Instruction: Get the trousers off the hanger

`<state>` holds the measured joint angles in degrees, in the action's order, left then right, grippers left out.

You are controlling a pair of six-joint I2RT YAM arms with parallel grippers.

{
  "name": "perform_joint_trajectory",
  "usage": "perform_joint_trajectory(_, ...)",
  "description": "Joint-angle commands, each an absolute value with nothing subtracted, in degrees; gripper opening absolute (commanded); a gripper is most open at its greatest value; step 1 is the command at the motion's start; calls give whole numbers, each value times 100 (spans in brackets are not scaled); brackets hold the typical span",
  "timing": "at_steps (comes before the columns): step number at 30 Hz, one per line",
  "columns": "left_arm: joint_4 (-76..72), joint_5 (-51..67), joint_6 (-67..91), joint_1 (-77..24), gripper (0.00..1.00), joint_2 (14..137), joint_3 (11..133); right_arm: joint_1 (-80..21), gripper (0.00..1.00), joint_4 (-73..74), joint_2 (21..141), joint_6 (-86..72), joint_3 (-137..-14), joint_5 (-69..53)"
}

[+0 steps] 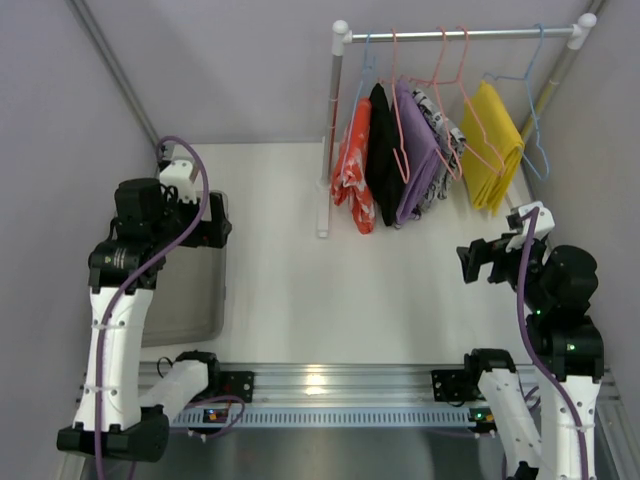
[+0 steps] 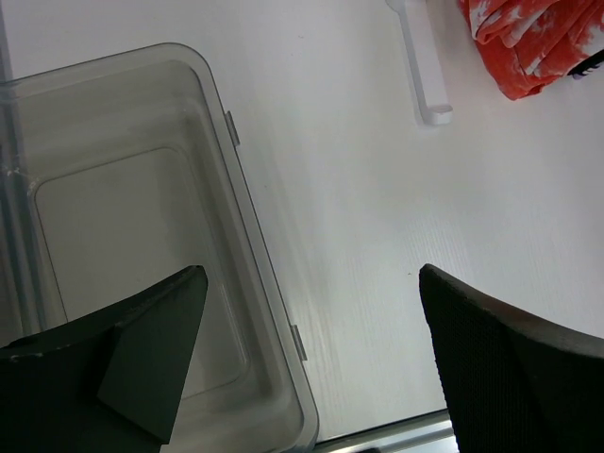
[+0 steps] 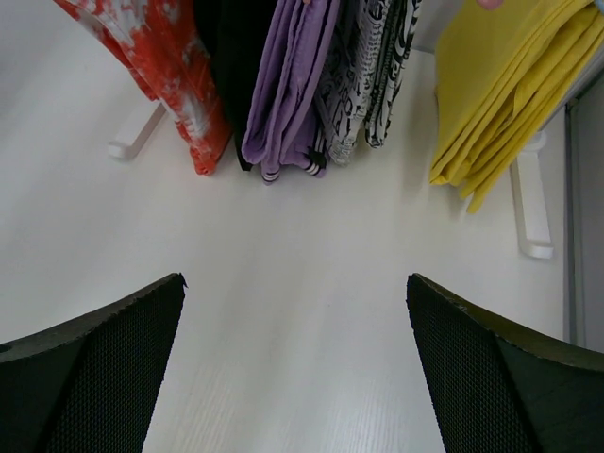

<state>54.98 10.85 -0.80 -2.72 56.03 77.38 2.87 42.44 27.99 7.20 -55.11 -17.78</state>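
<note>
As seen from the top external camera, the trousers [image 1: 355,165] hang on the hanger [image 1: 363,85] at the left end of the rail [image 1: 460,34], touching the black garment [image 1: 381,150]. The left gripper [image 1: 213,223] sits above the clear bin [image 1: 190,300]. The right gripper [image 1: 468,262] is near the yellow cloth [image 1: 492,145], well apart from the trousers.

Left wrist view: both fingers [image 2: 142,359] are spread wide and hold nothing. The trousers' lower end shows at the top right corner.

Right wrist view: the fingers [image 3: 104,368] are likewise wide apart and empty. The trousers hang at upper left, beside the black garment.
</note>
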Motion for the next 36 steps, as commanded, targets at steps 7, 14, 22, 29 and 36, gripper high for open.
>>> perform_joint_trajectory(7,4985,2406,165,-246,99,5800,8120,325,99,3885,2944,580,-5546,-1960)
perform_joint_trajectory(14,3053,4560,1797,-255,98,6687,8551,325,100,3946,3208,483,-5704,-1969)
perform_joint_trajectory(22,1029,5036,3278,-702,90,8241,9358,325,100,3990,3787,633,-6230,-1916)
perform_joint_trajectory(29,-551,4948,3813,-1344,81,9052,9290,325,99,3876,4113,536,-6328,-2030)
perform_joint_trajectory(36,-1758,4825,4596,-1818,75,10096,9711,325,99,3999,4227,659,-6372,-1987)
